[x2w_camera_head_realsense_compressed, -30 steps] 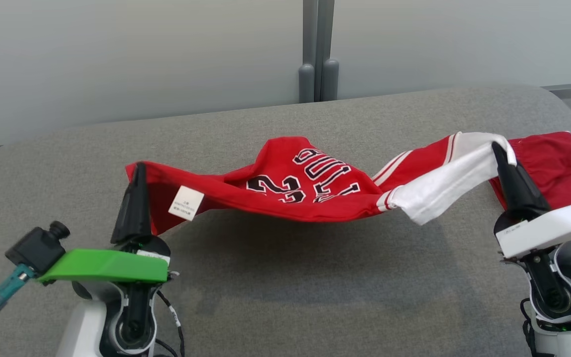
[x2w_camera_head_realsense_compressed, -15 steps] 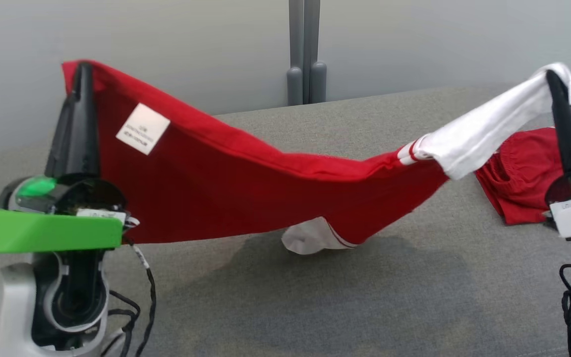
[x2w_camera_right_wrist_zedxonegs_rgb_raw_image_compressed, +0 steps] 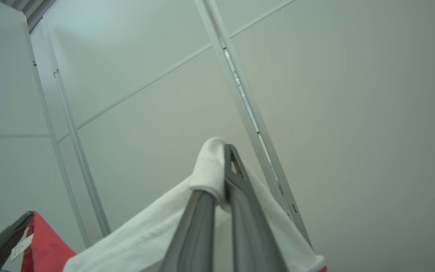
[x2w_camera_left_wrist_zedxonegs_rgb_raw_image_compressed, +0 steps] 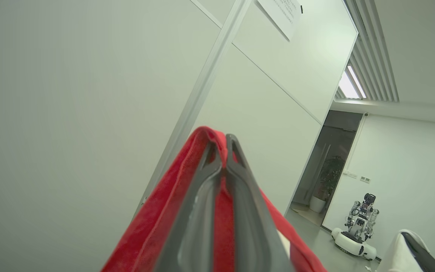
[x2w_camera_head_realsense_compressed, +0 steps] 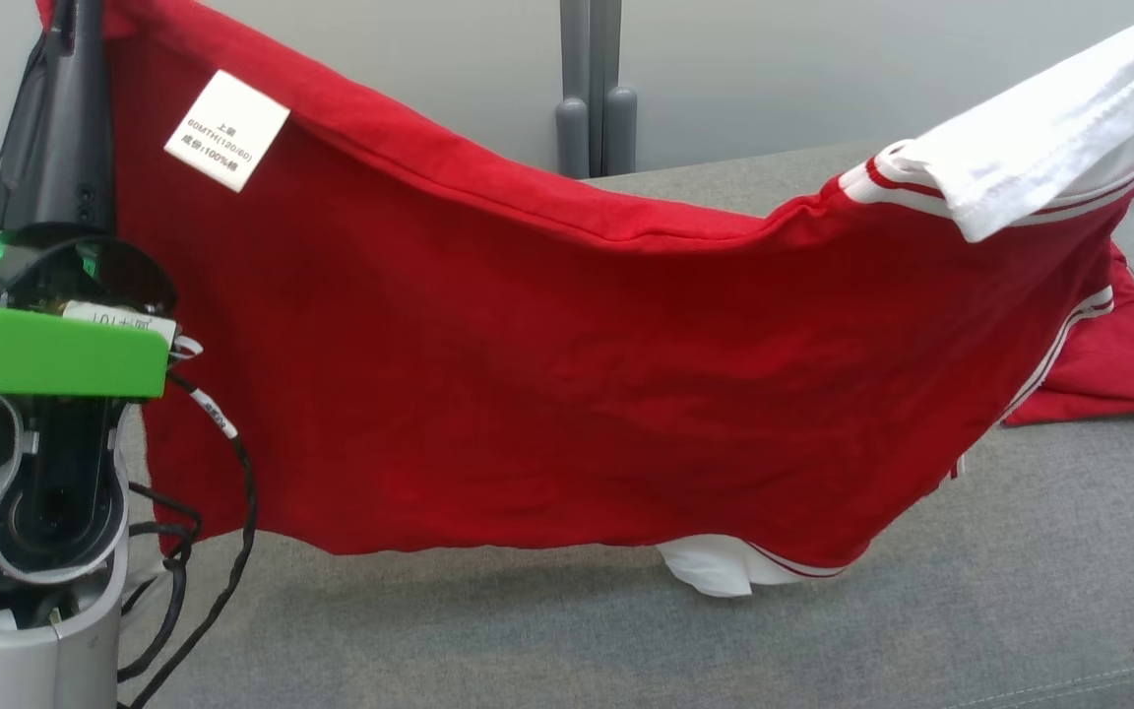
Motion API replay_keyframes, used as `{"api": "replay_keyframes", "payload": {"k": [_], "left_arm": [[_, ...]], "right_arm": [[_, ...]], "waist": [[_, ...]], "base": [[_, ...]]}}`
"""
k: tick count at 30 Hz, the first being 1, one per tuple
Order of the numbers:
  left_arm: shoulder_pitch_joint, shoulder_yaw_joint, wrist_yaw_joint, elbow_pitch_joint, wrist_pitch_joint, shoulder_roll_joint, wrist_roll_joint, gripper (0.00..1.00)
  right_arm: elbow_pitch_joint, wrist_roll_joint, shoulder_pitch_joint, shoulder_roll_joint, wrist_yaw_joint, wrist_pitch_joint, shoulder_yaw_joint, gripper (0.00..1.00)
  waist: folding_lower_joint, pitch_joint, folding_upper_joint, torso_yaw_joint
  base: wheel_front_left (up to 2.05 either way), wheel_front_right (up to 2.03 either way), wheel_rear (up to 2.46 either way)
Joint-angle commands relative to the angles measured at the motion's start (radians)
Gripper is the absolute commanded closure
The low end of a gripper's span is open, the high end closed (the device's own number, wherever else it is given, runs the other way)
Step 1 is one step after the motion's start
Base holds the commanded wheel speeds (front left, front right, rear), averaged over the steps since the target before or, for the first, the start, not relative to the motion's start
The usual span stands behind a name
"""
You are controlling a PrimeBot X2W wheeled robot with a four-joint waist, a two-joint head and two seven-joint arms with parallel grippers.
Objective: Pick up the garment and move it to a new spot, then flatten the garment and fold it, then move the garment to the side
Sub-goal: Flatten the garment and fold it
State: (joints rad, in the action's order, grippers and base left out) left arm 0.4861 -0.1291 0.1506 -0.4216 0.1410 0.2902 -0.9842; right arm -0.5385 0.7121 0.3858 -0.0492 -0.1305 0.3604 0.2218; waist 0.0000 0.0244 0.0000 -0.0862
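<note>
Since a second ago I've hoisted the garment off the table; it hangs spread left-to-right across the frame, left fingers pinching its red corner upper left, right fingers pinching the white sleeve upper right.

The hanging red garment closes the middle like a curtain; under its hem the grey table is open, and behind its right end lies another red cloth.

Head view looks down, close on garment; wrist views tilt up, sharing wall.
</note>
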Motion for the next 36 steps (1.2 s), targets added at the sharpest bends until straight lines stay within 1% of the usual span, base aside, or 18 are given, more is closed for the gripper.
{"api": "replay_keyframes", "payload": {"k": [1,5,8,11,13,16,17,19,22,25,27,29,32,36], "left_arm": [[0.026,0.000,0.003,0.015,0.006,0.005,0.003,1.00],[0.089,-0.010,0.004,0.099,0.036,0.012,-0.006,1.00],[0.177,-0.013,0.003,0.201,0.066,0.033,0.006,1.00],[0.304,-0.020,0.003,0.347,0.091,0.068,0.043,1.00],[0.398,-0.040,-0.001,0.459,0.102,0.098,0.093,1.00],[0.550,-0.069,-0.010,0.626,0.096,0.129,0.163,1.00],[0.550,-0.069,-0.010,0.626,0.096,0.129,0.163,1.00],[0.647,-0.082,-0.019,0.727,0.064,0.139,0.208,1.00],[0.768,-0.098,-0.038,0.860,-0.023,0.148,0.275,1.00],[0.873,-0.117,-0.066,0.961,-0.136,0.161,0.341,1.00],[0.917,-0.128,-0.092,1.020,-0.212,0.157,0.365,1.00],[0.948,-0.132,-0.105,1.077,-0.271,0.156,0.386,1.00],[0.976,-0.131,-0.120,1.165,-0.326,0.153,0.392,1.00],[0.985,-0.116,-0.134,1.256,-0.370,0.160,0.385,1.00]], "right_arm": [[0.015,-0.007,0.023,-0.003,0.000,0.007,-0.006,1.00],[0.080,-0.032,0.102,-0.003,-0.001,0.001,-0.031,1.00],[0.181,-0.050,0.214,-0.003,0.000,-0.013,-0.047,1.00],[0.337,-0.088,0.376,-0.002,-0.001,-0.045,-0.068,1.00],[0.465,-0.115,0.500,-0.003,0.000,-0.080,-0.083,1.00],[0.673,-0.162,0.697,-0.003,0.000,-0.163,-0.103,1.00],[0.673,-0.162,0.697,-0.003,0.000,-0.163,-0.103,1.00],[0.815,-0.184,0.821,-0.003,0.000,-0.233,-0.126,1.00],[0.999,-0.236,0.973,-0.003,0.000,-0.359,-0.161,1.00],[1.142,-0.248,1.092,-0.003,0.000,-0.487,-0.208,1.00],[1.223,-0.228,1.137,-0.002,0.000,-0.557,-0.244,1.00],[1.281,-0.208,1.167,-0.002,0.000,-0.594,-0.291,1.00],[1.338,-0.167,1.179,-0.002,0.000,-0.620,-0.359,1.00],[1.343,-0.124,1.148,-0.003,0.000,-0.627,-0.441,1.00]], "waist": [[0.0000,0.022,0.0000,0.001],[0.0000,0.065,0.0000,0.000],[0.0000,0.106,0.0000,-0.008],[0.0000,0.154,0.0000,-0.019],[0.0000,0.189,0.0000,-0.031],[0.0000,0.246,0.0000,-0.055],[0.0000,0.246,0.0000,-0.055],[0.0000,0.283,0.0000,-0.074],[0.0000,0.322,0.0000,-0.102],[0.0000,0.364,0.0000,-0.131],[0.0000,0.398,0.0000,-0.142],[0.0000,0.434,0.0000,-0.150],[0.0000,0.492,0.0000,-0.152],[0.0000,0.565,0.0000,-0.152]], "base": [[0.00,0.00,0.00],[0.00,0.00,0.00],[0.00,0.00,0.00],[0.00,0.00,0.00],[0.00,0.00,0.00],[0.00,0.00,0.00],[0.00,0.00,0.00],[0.00,0.00,0.00],[0.00,0.00,0.00],[0.00,0.00,0.00],[0.00,0.00,0.00],[0.00,0.00,0.00],[0.00,0.00,0.00],[0.00,0.00,0.00]]}}
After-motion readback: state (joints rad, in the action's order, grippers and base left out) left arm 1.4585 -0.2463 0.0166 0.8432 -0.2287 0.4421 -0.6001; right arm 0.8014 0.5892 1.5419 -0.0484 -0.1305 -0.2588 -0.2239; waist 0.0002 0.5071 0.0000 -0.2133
